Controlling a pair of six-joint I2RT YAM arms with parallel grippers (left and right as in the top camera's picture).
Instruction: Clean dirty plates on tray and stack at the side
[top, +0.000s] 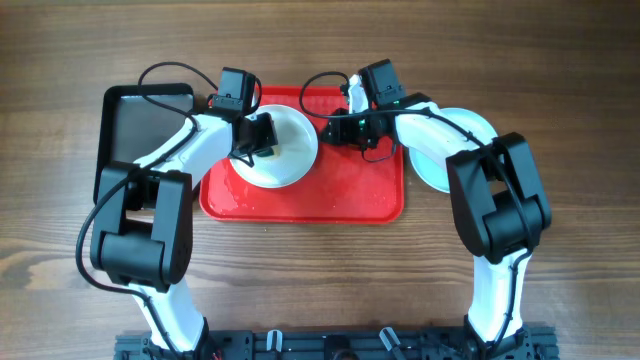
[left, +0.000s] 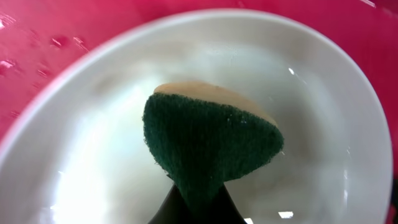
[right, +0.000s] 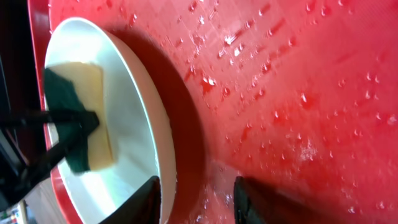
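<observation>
One white plate (top: 291, 163) sits in the tray's (top: 350, 192) left half with one sponge (left: 208, 140) in it, pinched by the left gripper (top: 261, 139), right gripper (right: 199, 200) hangs at its rim, jaws apart and gripping nothing, aqua plates (top: 467, 124) off-tray on the right (arm hides the count), black tray (top: 140, 125) far left.

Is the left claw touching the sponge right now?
Touching: right wrist view shows the left claw pinching the sponge from both sides, over the plate.

The red plastic tray (right: 298, 93) shines wet; the cream plate (left: 323, 124) looks smooth and glossy; the sponge (left: 205, 143) shows a rough green face.
</observation>
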